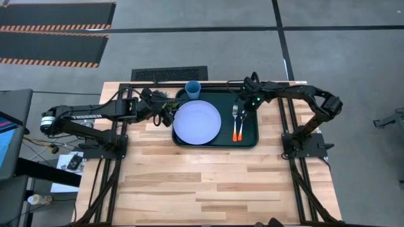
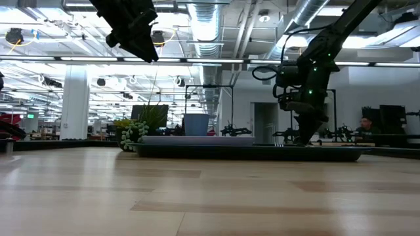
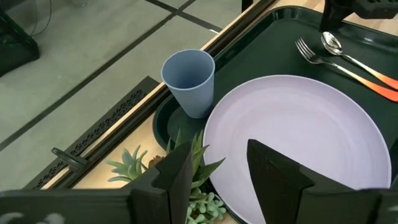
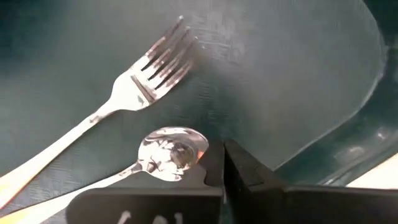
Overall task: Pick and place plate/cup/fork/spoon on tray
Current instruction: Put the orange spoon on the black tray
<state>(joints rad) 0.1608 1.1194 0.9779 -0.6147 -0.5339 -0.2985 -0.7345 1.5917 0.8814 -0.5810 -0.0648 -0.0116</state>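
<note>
The dark tray (image 1: 249,135) lies at the table's far middle. On it rest the lavender plate (image 1: 197,122), the blue cup (image 1: 192,89) upright at its far left corner, and the fork (image 4: 143,87) and spoon (image 4: 171,152) side by side at its right, orange handles (image 1: 237,133) toward the near edge. My right gripper (image 4: 222,163) is shut, low over the tray floor right beside the spoon's bowl; it also shows in the high view (image 1: 242,106). My left gripper (image 3: 227,168) is open and empty, raised above the plate's left rim and the ornament. My right gripper's shut fingers (image 4: 245,168) point down at the tray floor, close against the edge of the spoon's bowl (image 4: 198,149). I cannot tell whether they touch the bowl or the tray. The spoon lies flat on the tray.
A green-yellow pineapple-like ornament (image 3: 193,186) stands on the table just left of the tray, under my left gripper. The wooden table (image 1: 214,183) stretches bare toward its near edge. A black floor grate (image 1: 169,74) lies beyond the far edge.
</note>
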